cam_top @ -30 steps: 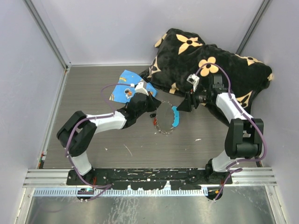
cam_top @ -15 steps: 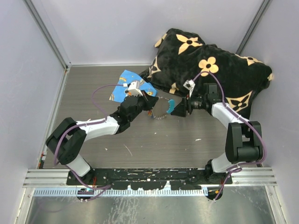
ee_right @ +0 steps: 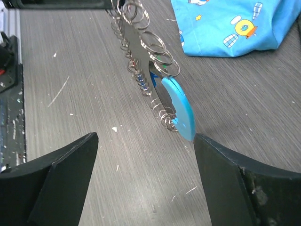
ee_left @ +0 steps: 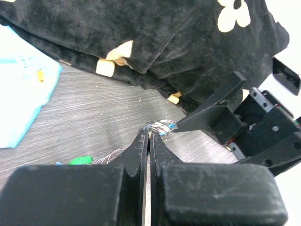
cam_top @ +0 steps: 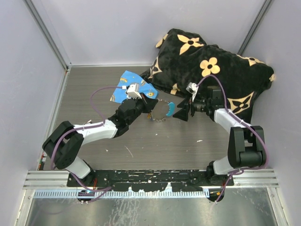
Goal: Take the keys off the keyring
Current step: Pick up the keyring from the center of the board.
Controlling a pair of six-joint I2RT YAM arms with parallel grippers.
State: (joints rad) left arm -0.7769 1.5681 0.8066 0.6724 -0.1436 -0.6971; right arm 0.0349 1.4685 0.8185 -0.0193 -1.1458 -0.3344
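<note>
Keyring (ee_right: 150, 70): likely light, limp, slippery. Left gripper (ee_left: 148, 136) pinched shut on its left end; right gripper (ee_right: 146, 137) agape, empty. Best hold: stiff blue tab (ee_right: 181, 110).

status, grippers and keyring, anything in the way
Left gripper shut on thin dark metal chain-like keyring. Right gripper open, facing its light-blue curved piece. Blue printed cloth beside, not between them.

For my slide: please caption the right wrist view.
Open right hand facing the keyring and its light-blue piece, blue cloth behind.
</note>
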